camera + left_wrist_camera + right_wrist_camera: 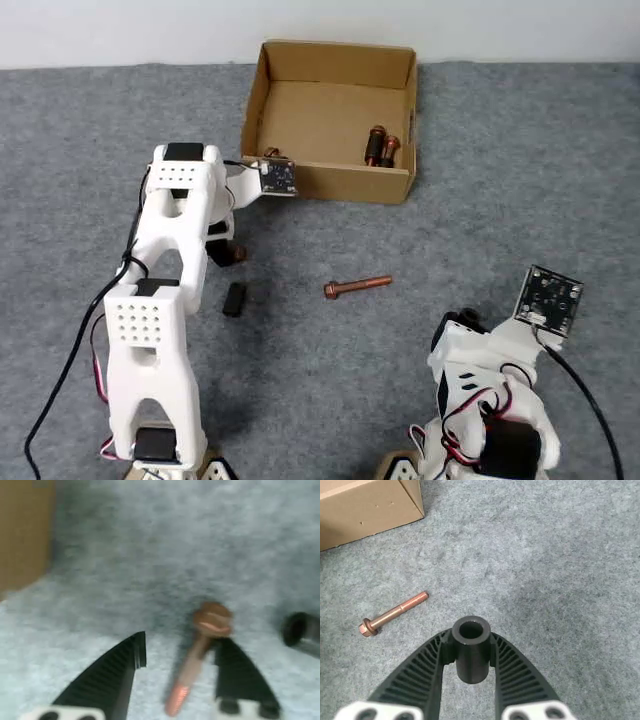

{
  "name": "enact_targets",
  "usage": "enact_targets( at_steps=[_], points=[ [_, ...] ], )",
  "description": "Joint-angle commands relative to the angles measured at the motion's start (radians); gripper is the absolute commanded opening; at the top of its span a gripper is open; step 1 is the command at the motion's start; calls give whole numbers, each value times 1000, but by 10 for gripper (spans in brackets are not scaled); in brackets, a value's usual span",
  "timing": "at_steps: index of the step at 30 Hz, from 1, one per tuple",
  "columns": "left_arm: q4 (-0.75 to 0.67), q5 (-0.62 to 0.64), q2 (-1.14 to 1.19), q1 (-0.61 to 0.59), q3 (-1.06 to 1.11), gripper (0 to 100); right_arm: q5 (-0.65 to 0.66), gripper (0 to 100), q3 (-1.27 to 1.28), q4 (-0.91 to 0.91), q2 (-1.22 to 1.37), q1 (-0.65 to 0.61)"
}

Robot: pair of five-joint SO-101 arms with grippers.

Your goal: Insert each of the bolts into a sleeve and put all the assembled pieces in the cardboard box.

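My cardboard box [340, 183] holds three assembled pieces [380, 148], two side by side near its front right corner and one near its front left. My right claw [470, 639] pinches a black sleeve [471, 655], bore facing the wrist camera. My left claw [181, 645] is spread around a copper bolt [200, 650] on the grey carpet [175, 540], head pointing away from my wrist; from above, my arm covers most of it. A second bolt [358, 287] lies well in front of the box, long axis roughly along the front wall, head toward my left arm. A spare sleeve [234, 298] lies off the box's front left corner.
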Motion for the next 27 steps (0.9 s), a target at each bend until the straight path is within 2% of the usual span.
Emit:
enact_targets(
  at_steps=[1, 4, 7, 9, 14, 18, 24, 27],
  points=[
    [58, -8, 0, 14, -76, 66, 11, 8, -5, -24, 2, 7],
    [132, -8, -9, 31, -85, 19, 11, 8, -5, -24, 2, 5],
    [236, -8, -31, 38, -127, 15, 11, 8, -5, -24, 2, 5],
    [250, 6, -60, 43, -133, 15, 11, 8, -5, -24, 2, 5],
    [250, 157, -201, 48, -70, 15, 11, 8, -5, -24, -4, 5],
    [250, 270, -368, 74, 84, 15, 11, 8, -5, -24, -7, 4],
    [250, 623, -646, 127, 363, 15, 11, 8, -6, -24, -8, 4],
    [247, 660, -775, 153, 449, 10, 12, 8, -9, -22, -8, 2]
  ],
)
